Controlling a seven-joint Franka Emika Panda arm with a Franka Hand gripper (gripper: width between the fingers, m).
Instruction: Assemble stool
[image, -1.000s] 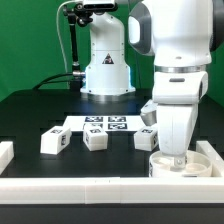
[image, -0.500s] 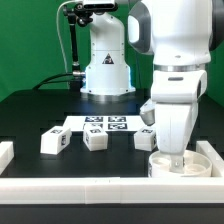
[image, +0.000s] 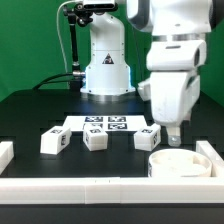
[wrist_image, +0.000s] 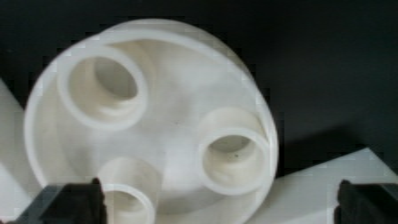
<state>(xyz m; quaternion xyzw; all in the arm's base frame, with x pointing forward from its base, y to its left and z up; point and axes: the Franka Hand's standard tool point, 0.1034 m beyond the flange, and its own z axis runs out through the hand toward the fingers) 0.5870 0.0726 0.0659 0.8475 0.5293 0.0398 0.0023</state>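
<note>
the seat disc (image: 178, 162) is lying flat on the worktop (image: 30, 115) in the corner at the exterior view's right, and is being hemmed in there by the border rails (image: 100, 186). the gripper (image: 172, 138) is being held just above it, spread wide and pinching nothing. in the wrist view its dark fingertips (wrist_image: 71, 203) are being seen on either side of the disc, apart from it. the step in hand is being judged as the seating of the disc in the corner, with that part seemingly done and no leg fitted yet. three sockets (wrist_image: 103, 85) are being shown open and empty, facing upward toward the wrist camera. being round, the disc is offering no long axis on the worktop, and its own axis is being judged as standing upright. the three legs (image: 148, 137) are being left loose on the worktop, in a row in front of the marker board (image: 105, 124). the nearest one is lying just beside the disc, but which way the legs' long axes are running cannot be told at this size. the next move is being judged as a leg pickup. for that, the spread gripper is needing to be carried over a leg, lowered and pressed onto its sides. the leg is then needing to be turned plug end down over an empty socket.
</note>
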